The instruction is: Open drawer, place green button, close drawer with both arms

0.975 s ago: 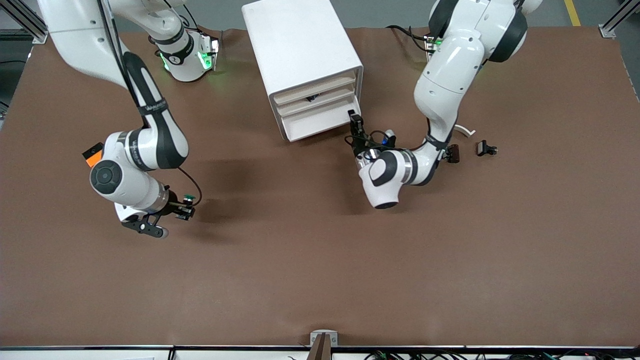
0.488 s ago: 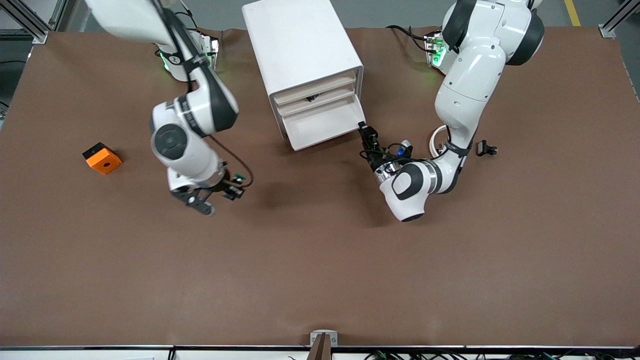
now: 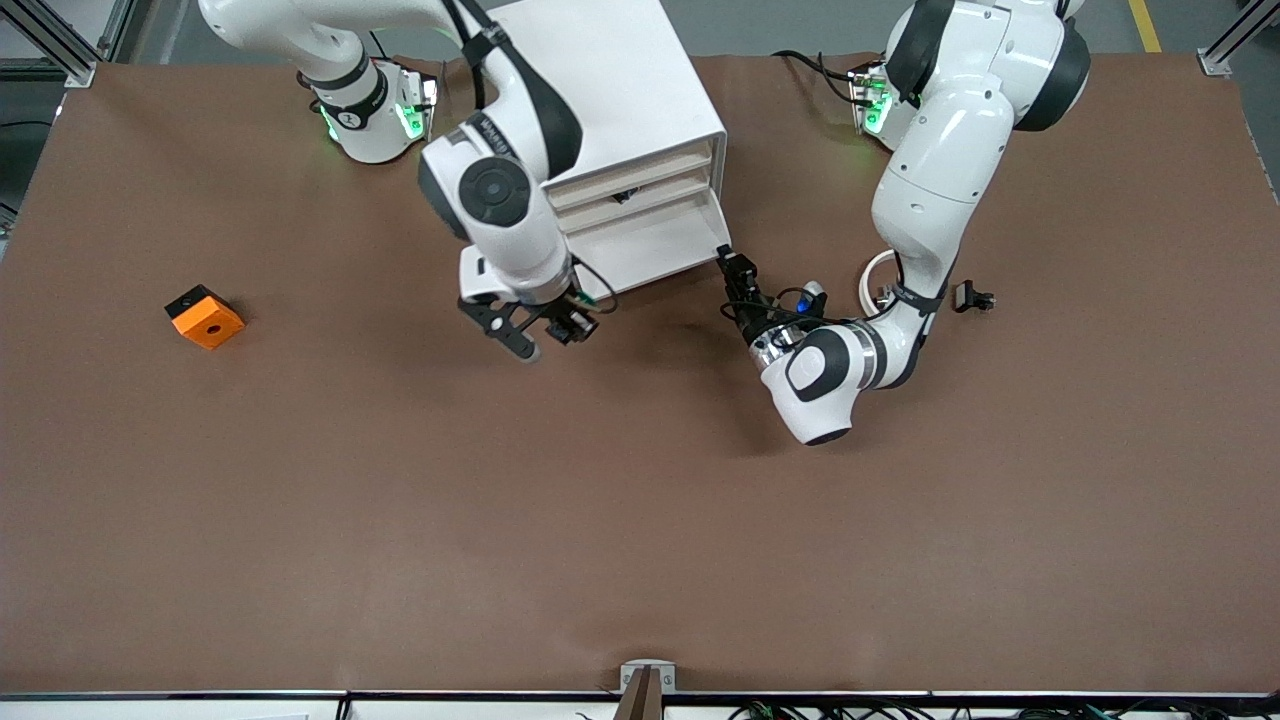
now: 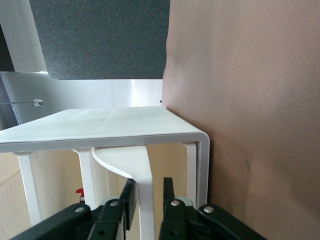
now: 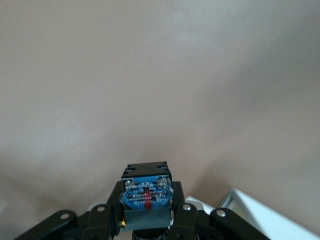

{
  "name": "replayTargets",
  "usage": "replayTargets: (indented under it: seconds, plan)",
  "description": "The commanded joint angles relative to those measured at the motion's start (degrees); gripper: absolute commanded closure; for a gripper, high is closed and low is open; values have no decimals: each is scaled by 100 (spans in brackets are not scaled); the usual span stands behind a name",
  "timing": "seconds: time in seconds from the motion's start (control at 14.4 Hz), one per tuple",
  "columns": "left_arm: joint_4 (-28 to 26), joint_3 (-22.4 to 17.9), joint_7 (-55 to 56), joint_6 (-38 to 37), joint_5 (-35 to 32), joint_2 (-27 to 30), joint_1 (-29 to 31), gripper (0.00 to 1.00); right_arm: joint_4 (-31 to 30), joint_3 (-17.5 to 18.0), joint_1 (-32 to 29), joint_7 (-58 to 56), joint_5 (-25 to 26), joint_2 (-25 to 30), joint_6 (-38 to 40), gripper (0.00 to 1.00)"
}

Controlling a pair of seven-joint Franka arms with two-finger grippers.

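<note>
The shallow white tray drawer with cream front strip (image 3: 650, 255), 3rd from top in the white box cabinet (image 3: 600, 90), is seen pulled out in the front view, over the brown bench (image 3: 640, 520).

Left tool (image 3: 735, 268) is clamped on the drawer's corner toward the left arm's end. Only the left wrist view shows the grip: both black fingers (image 4: 129, 200) are pressed narrow on a thin white curved tab (image 4: 132, 175) of the drawer front, w/ the cabinet frame (image 4: 150, 135) above it.

Right tool (image 3: 572, 322) is held over the bench just in front of the drawer's front edge, toward the right arm's end of it. Tiny push button, black-and-blue body (image 5: 146, 192), is gripped between its fingers; green cap is barely made out in the front view (image 3: 582, 297), while the blue face w/ a red mark is shown only by the right wrist view. A white drawer corner (image 5: 260, 210) lies just beside the button there. Button is thus off the bench, not yet in the drawer.

An orange cube with a hole (image 3: 204, 316) rests near the right arm's end; a small dark part (image 3: 972, 296) and a white ring (image 3: 875, 280) lie toward the left arm's end.
</note>
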State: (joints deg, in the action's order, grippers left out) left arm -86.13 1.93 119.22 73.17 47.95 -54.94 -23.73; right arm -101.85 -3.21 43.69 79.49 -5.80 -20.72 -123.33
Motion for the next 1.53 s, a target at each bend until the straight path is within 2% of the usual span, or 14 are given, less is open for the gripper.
replayTargets:
  seconds: [0.0,0.07,0.14,0.49,0.63,0.98,1.18,1.46]
  plan:
    - [88,-8,-22,-66,65,-17,166,35,42,-92,402,776,8,33,90,100]
    - [88,-8,-13,-66,74,10,185,27,42,-83,499,1031,87,24,90,100]
    - [166,-8,-13,-66,48,27,263,0,34,-83,605,1312,131,16,81,100]
    - [649,10,-223,-110,-40,186,650,0,34,-83,1001,2140,176,-107,64,100]
    - [852,27,-713,-110,-416,238,747,0,34,-83,1097,2299,176,-195,81,100]
    - [949,-16,-2944,-32,-1375,686,695,0,42,-83,1247,2606,184,-485,29,100]
    - [1107,-52,-4456,336,-1858,897,668,0,174,-83,1327,2721,167,-696,29,100]
    - [1108,-34,-5627,987,-2561,1214,581,0,218,-75,1353,2712,123,-758,29,100]
